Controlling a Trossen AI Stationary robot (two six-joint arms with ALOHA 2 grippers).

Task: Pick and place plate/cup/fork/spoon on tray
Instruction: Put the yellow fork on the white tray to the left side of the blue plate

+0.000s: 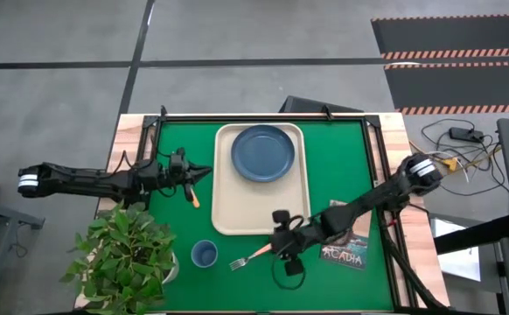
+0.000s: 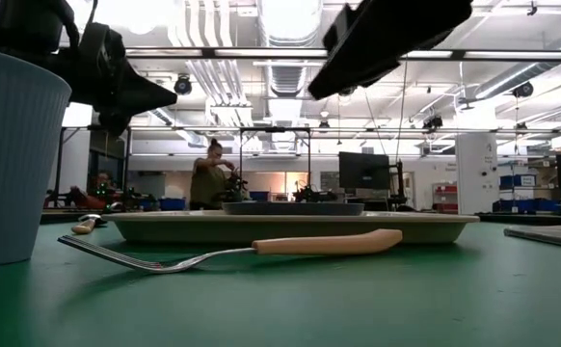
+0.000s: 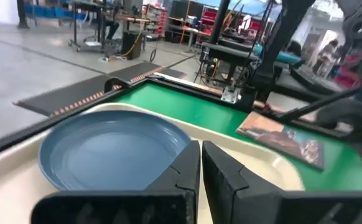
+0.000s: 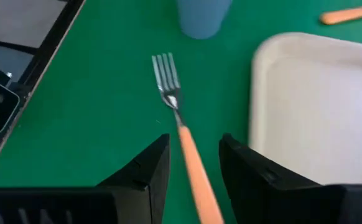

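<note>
The counter (image 1: 342, 166) is covered in green, and the big cream tray (image 1: 237, 214) lies in the middle of it. The blue plate (image 1: 263, 153) already sits on the far end of the tray. A leafy plant (image 1: 123, 254) stands at the near left corner, and a flat booklet (image 1: 344, 254) lies to the right of the tray.

The blue cup (image 1: 204, 254) stands on the green, near the tray's near left corner. The fork (image 1: 250, 258) lies just off the tray's near edge, with its tines pointing toward the cup. The spoon (image 1: 192, 198) lies on the green by the tray's left side.

The right pincer (image 1: 282, 248) is over the fork's wooden handle. It looks like the fork is the job right now. The right pincer is open and holds nothing, with the handle between its fingers (image 4: 145, 171). Next it should go down, squeeze the handle, then lift it onto the tray.

The left pincer (image 1: 204, 172) hangs near the spoon, closed and empty.

The right wrist view shows the handle lined up between the fingers. The high view cannot show that. The low view shows that the fork lies flat.
</note>
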